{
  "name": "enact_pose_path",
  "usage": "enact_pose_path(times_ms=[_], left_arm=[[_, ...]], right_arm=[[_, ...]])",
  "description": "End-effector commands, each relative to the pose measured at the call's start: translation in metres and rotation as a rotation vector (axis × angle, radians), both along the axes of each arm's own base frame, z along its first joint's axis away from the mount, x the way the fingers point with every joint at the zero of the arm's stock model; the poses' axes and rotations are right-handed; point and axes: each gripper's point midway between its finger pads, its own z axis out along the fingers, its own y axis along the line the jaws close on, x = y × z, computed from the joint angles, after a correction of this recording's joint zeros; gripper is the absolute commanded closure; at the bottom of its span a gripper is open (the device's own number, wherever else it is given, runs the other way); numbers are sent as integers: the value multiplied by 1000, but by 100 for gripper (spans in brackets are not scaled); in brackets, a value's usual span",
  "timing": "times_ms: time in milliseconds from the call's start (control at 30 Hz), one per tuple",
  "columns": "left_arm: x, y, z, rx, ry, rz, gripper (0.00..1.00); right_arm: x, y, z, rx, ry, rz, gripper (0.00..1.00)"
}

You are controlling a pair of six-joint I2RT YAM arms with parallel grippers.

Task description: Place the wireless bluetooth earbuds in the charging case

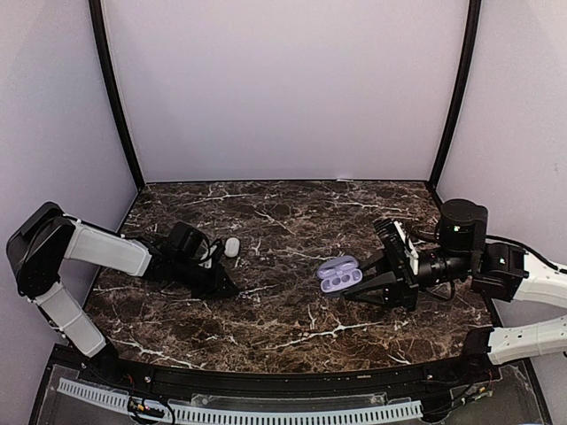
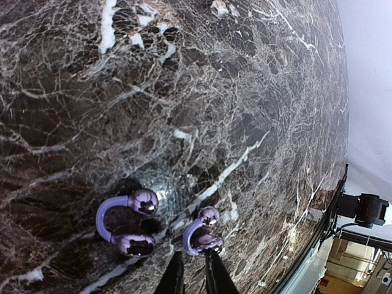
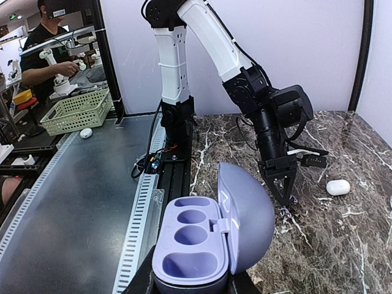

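Note:
Two lavender C-shaped clip earbuds lie on the dark marble in the left wrist view, one [image 2: 125, 223] to the left and one [image 2: 202, 236] right at my fingertips. My left gripper [image 2: 194, 260] has narrowed to a slim gap, its tips on either side of the lower end of the nearer earbud, which still rests on the table. The charging case [image 3: 211, 239] is lavender and stands open, with empty lilac wells. My right gripper [image 3: 193, 286] is shut on its base and holds it well above the table [image 1: 339, 274], to the right of the left gripper [image 1: 226, 288].
A plain white oval pebble [image 1: 232, 247] lies just behind the left gripper, also seen in the right wrist view [image 3: 338, 187]. A slotted cable rail [image 1: 266, 412] runs along the table's near edge. Off the table stand a green basket [image 3: 73, 110] and a person.

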Motion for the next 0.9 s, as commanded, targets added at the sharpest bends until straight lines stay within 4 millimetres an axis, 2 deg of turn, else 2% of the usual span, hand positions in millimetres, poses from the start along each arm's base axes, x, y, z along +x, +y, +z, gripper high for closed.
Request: enact_pose_path(times_ms=[0, 367, 567, 867], left_arm=[[1, 0, -5, -15, 21, 12, 88], [3, -6, -9, -43, 38, 6, 89], [6, -5, -12, -48, 46, 16, 86], [11, -8, -6, -101, 35, 46, 84]], right_arm=[[-1, -3, 16, 41, -26, 4, 100], [0, -3, 14, 33, -27, -3, 100], [0, -3, 16, 36, -28, -2, 100], [-1, -2, 14, 34, -21, 5, 100]])
